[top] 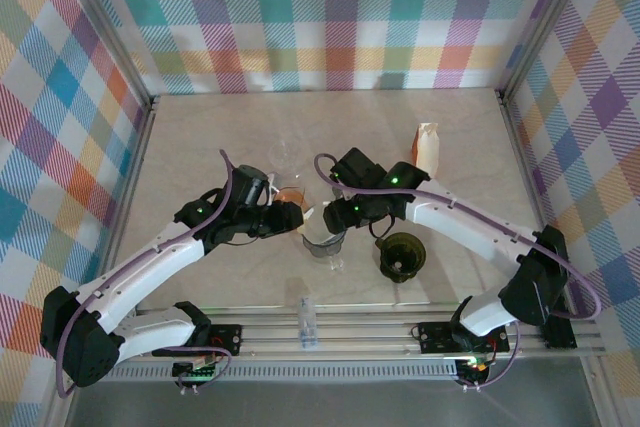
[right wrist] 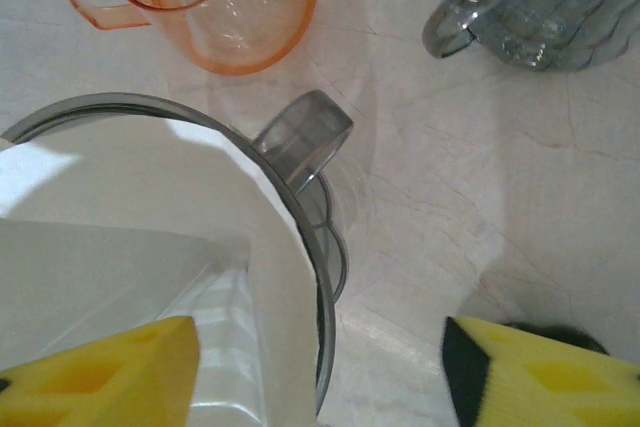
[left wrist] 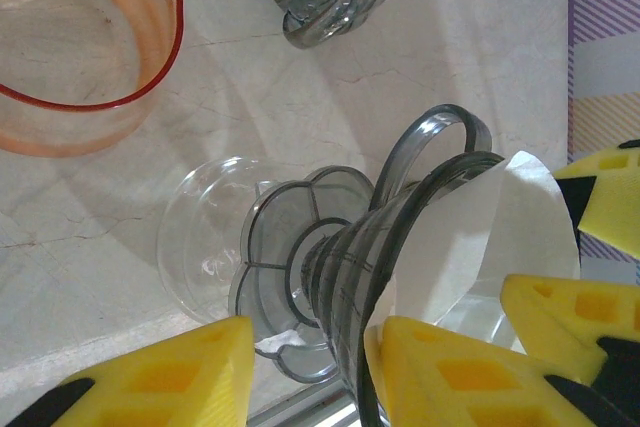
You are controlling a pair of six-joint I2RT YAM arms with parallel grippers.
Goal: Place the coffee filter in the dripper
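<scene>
Left pincer straddles the dripper, one pad each side; whether it grips I cannot tell; the filter already sits inside, its edge above the rim; right pincer stands open astride that rim; placing looks done, only letting go and backing off seem left.

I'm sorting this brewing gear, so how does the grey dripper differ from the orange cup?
The grey dripper is smoke-tinted, the orange cup orange-tinted. The grey dripper holds a white paper filter; the orange cup is empty. Both are see-through and have a side handle.
</scene>
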